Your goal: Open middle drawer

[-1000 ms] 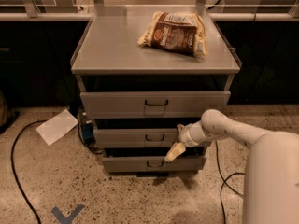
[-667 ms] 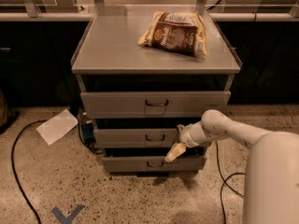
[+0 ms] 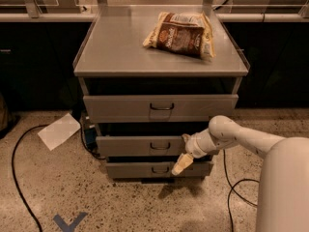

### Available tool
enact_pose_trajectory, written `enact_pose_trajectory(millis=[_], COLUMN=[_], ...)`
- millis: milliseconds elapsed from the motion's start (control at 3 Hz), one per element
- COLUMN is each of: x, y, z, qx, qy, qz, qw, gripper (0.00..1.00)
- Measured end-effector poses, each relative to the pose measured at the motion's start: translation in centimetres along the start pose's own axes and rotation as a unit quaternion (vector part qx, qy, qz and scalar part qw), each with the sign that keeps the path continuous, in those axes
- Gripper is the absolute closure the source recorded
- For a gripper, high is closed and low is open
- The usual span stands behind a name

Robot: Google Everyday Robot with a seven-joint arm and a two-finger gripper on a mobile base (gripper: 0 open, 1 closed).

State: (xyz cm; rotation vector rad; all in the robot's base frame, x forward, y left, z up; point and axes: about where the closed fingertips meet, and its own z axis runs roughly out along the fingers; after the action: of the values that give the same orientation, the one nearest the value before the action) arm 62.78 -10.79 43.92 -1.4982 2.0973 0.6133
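A grey cabinet holds three drawers. The middle drawer [image 3: 140, 146] has a low flat front and a small dark wire loop handle [image 3: 160, 146] at its centre; it stands slightly forward, with a dark gap above it. My gripper [image 3: 183, 152] is at the right part of that front, a little right of the handle and not on it. It is open, with one cream fingertip [image 3: 185, 138] at the drawer's top edge and the other [image 3: 179, 166] lower, in front of the bottom drawer [image 3: 130, 170]. The taller top drawer [image 3: 159, 108] is above.
A brown snack bag [image 3: 181, 27] lies on the cabinet top [image 3: 111, 47]. A white sheet [image 3: 59, 130] and a black cable [image 3: 17, 178] lie on the floor at left. Another cable [image 3: 235, 192] runs at right by my white body [image 3: 285, 187]. A blue floor mark [image 3: 70, 222] is in front.
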Motion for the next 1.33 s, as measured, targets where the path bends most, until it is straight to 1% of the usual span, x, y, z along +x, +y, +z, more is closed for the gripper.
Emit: enact_pose_trajectory(millis=[333, 667, 1000, 1333], x=[-1.1, -3.0, -3.9, -3.3], y=[0.1, -0.1, -0.7, -1.8], z=[0.1, -0.9, -1.2, -1.2], qx=[0.003, 0.021, 0.05, 0.069], qy=[-0.007, -0.019, -0.015, -0.009], qz=[-0.016, -0.039, -0.057, -0.051], qw=[0.9998, 0.9988, 0.997, 0.9963], gripper=[0.0, 0.0, 0.0, 0.0])
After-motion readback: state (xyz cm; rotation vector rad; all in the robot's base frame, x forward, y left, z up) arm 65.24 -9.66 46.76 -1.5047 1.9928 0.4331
